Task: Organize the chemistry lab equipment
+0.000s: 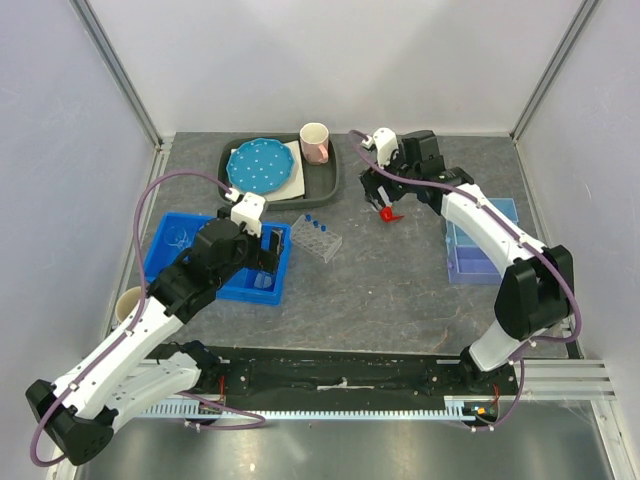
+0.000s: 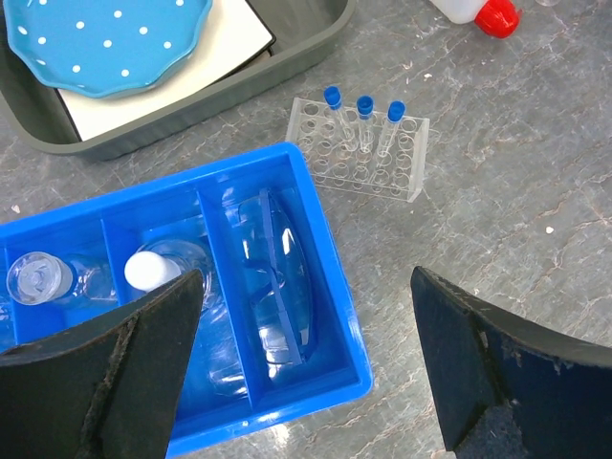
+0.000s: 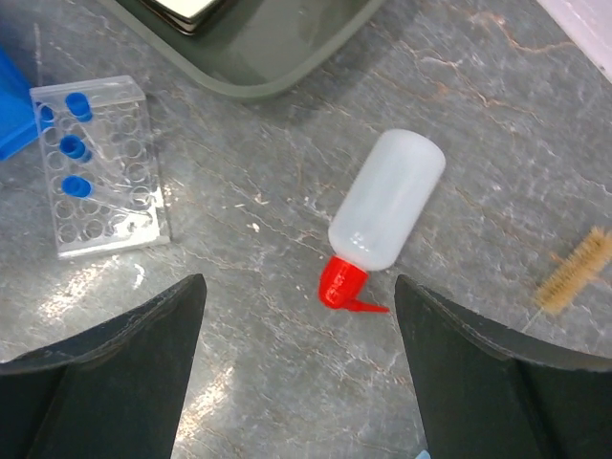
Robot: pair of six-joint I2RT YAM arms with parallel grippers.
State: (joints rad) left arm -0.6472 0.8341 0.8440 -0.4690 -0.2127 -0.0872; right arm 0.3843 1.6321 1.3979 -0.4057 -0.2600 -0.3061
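A white squeeze bottle (image 3: 387, 210) with a red nozzle (image 3: 342, 285) lies on its side on the table. My right gripper (image 3: 296, 373) hangs open well above it, jaws on either side of the nozzle; it also shows in the top view (image 1: 378, 198). A clear tube rack (image 2: 359, 143) holds three blue-capped tubes (image 2: 364, 107). The blue bin (image 2: 316, 220) holds clear goggles (image 2: 273, 277) and glass flasks (image 2: 43, 277). My left gripper (image 2: 306, 382) is open and empty over the bin's near right corner. A thin brown brush stick (image 3: 574, 273) lies right of the bottle.
A grey tray (image 1: 330, 180) at the back holds a blue dotted plate (image 1: 262, 165) and a pink-and-white mug (image 1: 315, 142). A pale blue and purple bin (image 1: 480, 250) sits at the right. A paper cup (image 1: 128, 303) stands at the left edge.
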